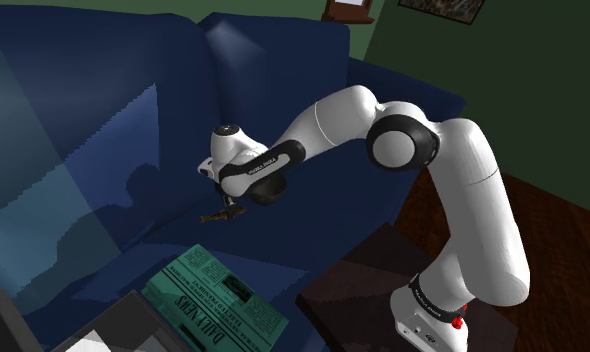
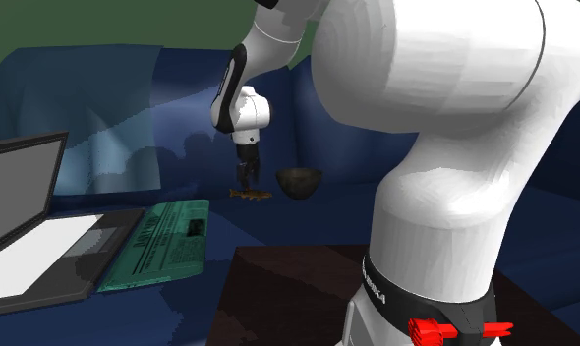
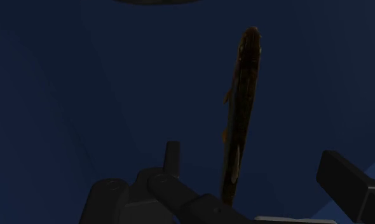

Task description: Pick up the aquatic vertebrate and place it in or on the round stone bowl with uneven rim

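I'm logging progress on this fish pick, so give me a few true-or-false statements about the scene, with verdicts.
1. The fish lies on the blue sofa. True.
2. The gripper is shut on the fish. False: its fingers stand apart, with the fish lying between them, unclasped.
3. The dark bowl stands on the sofa beside the fish. True.
4. The newspaper is red. False: it is green.
5. The laptop is closed. False: its lid stands open.
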Controlling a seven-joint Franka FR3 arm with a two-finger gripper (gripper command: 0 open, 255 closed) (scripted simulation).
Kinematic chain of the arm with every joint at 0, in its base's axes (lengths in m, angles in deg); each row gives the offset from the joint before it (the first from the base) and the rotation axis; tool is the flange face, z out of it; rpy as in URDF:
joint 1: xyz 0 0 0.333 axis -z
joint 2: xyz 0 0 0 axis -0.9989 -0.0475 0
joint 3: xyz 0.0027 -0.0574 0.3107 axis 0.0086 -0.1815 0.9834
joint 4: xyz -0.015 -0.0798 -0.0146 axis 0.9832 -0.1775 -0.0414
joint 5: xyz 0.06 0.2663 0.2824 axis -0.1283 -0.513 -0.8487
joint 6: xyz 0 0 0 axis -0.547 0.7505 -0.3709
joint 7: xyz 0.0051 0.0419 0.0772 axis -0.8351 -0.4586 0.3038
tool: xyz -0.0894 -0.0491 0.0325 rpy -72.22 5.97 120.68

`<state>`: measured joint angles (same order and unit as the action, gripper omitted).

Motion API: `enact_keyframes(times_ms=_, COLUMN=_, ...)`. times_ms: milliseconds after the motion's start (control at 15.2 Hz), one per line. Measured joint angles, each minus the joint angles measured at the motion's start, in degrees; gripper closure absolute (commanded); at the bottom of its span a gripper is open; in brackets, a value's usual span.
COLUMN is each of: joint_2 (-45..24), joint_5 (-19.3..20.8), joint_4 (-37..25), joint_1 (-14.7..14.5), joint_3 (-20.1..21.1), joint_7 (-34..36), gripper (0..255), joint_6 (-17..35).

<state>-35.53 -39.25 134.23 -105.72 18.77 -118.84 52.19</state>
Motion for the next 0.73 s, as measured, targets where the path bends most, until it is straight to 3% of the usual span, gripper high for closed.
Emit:
enact_keyframes(times_ms=660, joint_2=-2.8, joint_5=0.3, joint_4=-1.1, joint_1=-0.2, joint_3=-0.3, joint_7=0.1, gripper=0, joint_6=1.7)
enact_keyframes(times_ms=726, joint_2=-2.8, joint_5=0.3, joint_4=-1.1, joint_1=-0.2, joint_3=-0.3, joint_7=0.1, gripper=255, joint_6=1.7)
